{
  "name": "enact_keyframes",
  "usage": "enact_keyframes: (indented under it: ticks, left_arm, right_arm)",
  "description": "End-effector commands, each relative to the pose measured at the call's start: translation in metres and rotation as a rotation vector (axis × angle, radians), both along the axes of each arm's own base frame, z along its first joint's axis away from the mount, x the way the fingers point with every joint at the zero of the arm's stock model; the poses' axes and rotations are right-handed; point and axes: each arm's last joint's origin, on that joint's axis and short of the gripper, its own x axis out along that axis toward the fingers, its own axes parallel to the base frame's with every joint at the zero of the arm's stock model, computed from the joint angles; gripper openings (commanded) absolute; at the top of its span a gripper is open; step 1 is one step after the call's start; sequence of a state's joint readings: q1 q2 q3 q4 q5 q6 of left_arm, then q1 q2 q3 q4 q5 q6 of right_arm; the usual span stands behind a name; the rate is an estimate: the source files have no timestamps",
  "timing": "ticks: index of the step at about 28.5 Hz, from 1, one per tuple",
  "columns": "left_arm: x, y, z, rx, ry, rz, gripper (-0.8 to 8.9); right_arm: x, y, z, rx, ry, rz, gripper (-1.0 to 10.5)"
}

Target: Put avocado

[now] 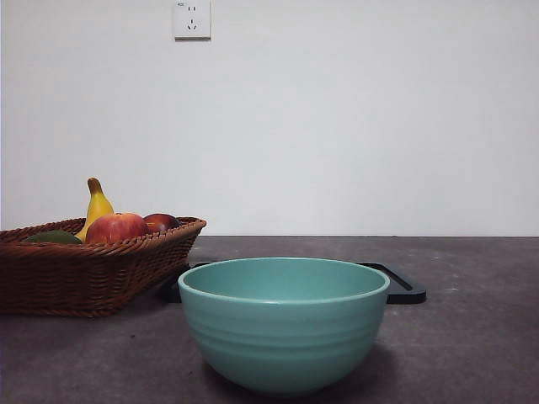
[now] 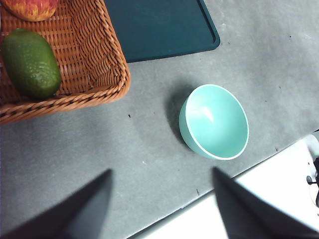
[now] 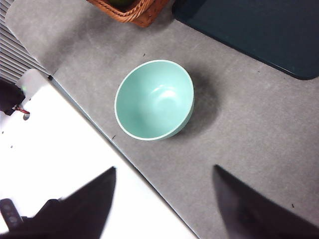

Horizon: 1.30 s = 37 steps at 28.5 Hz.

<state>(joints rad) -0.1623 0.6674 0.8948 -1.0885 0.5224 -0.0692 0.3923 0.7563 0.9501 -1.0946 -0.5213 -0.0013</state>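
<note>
Avocado (image 2: 30,63) lies in the wicker basket (image 2: 102,59), flat on its side on the weave. Its long axis runs roughly along the basket's floor, near the rim facing the table edge; I can't tell which end is the stem end. In the front view only a green sliver of it (image 1: 52,237) shows over the basket rim at far left.

Left to right in the front view: basket with avocado, banana (image 1: 97,206) standing up behind, apple (image 1: 116,227), a darker red fruit (image 1: 162,222); then the teal bowl (image 1: 283,324) in the centre foreground, upright, nothing in it; a dark tray (image 1: 404,288) flat behind the bowl.

Left gripper (image 2: 162,199) hangs above bare table between basket and bowl, jaws apart, nothing held. Right gripper (image 3: 164,199) hangs above the table edge near the bowl, jaws apart, nothing held.

Table (image 1: 472,337) is dark grey, matte, speckled. White wall (image 1: 354,109) behind, with a power socket (image 1: 191,18) high up.
</note>
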Motion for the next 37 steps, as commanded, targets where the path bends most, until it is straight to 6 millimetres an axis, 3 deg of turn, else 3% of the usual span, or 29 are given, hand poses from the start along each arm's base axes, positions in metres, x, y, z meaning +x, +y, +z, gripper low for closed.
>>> enact_keyframes:
  ticks: [1, 9, 19, 30, 37]
  left_arm:
    - [0.002, 0.0, 0.007, 0.0, -0.036, 0.006, 3.75]
    - [0.03, -0.002, 0.009, 0.073, -0.065, 0.105, 3.74]
    - [0.093, -0.011, 0.005, 0.207, -0.025, 0.188, 3.73]
    - [0.155, -0.035, -0.034, 0.378, 0.041, 0.213, 3.73]
    - [0.18, -0.047, -0.064, 0.436, 0.08, 0.207, 3.73]
  right_arm:
    - [0.001, 0.001, 0.005, 0.007, -0.024, 0.013, 3.5]
    - [0.001, 0.001, 0.005, 0.008, -0.023, 0.012, 3.5]
    - [0.001, 0.001, 0.005, 0.007, -0.023, 0.012, 3.5]
    - [0.001, 0.001, 0.005, 0.007, -0.023, 0.012, 3.5]
    - [0.001, 0.001, 0.005, 0.007, -0.023, 0.011, 3.5]
